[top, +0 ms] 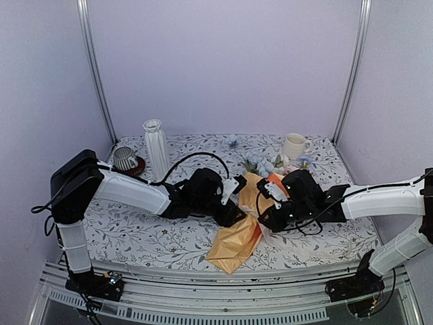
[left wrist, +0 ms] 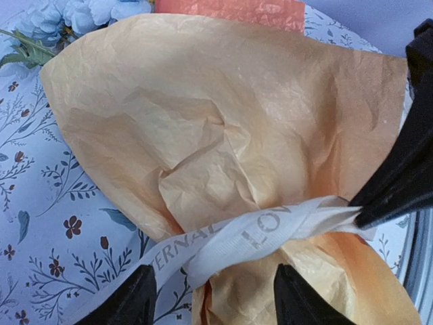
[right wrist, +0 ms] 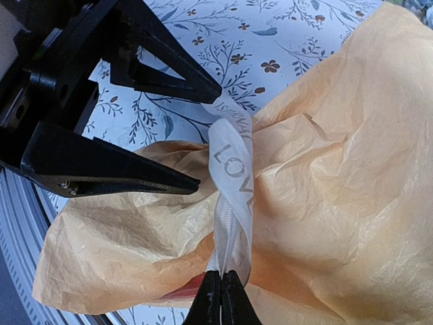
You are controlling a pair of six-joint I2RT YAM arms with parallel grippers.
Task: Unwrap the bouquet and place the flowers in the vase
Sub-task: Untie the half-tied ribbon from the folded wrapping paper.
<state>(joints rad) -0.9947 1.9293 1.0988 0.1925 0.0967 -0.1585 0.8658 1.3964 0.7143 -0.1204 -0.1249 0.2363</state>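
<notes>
Where the arms meet: one bouquet (top: 238,233) lying on the cloth, one ribbon (right wrist: 233,169) tied round its waist.
Right gripper (right wrist: 221,291): pinched shut on the ribbon's end.
Left gripper (left wrist: 215,271): jaws apart, astride the tied waist, not closed on it.
Flowers (top: 260,162): one cluster at the bouquet's far end.
Back row: one upright vase (top: 156,145), one mug (top: 293,145), one striped cup (top: 124,158).
Surface: floral cloth (top: 135,230) — lilac walls (top: 223,68) behind.

High rear overview of table (top: 135,230), wrist views close, opposed, sharing ribbon (left wrist: 257,233)
</notes>
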